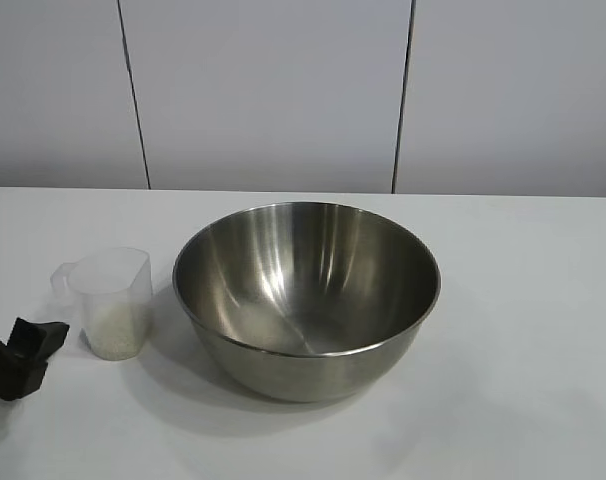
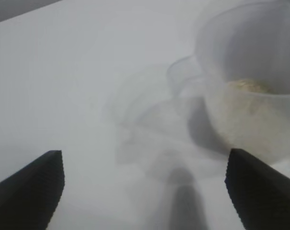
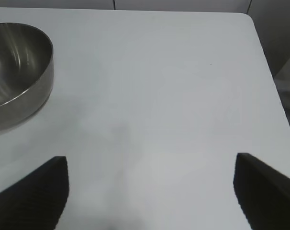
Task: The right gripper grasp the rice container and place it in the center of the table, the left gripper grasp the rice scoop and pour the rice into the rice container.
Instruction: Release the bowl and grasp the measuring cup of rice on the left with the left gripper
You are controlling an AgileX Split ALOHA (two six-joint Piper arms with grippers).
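1. Exterior view: the black wedge-fingered left gripper (image 1: 23, 355) sits low on the white surface (image 1: 523, 330), released, just beside the small clear plastic rice scoop (image 1: 108, 300).
2. The large shiny steel rice container (image 1: 306, 295) stands mid-surface.
3. The right gripper (image 3: 152, 194) hovers released, well apart.

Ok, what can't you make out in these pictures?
- Right gripper: outside the exterior view; its wrist view shows only the finger tips.
- Left gripper: mostly cut off by the exterior view's left edge.
- Rice: hazy through the scoop wall, amount unclear.
- Bowl: cut off in the right wrist view.
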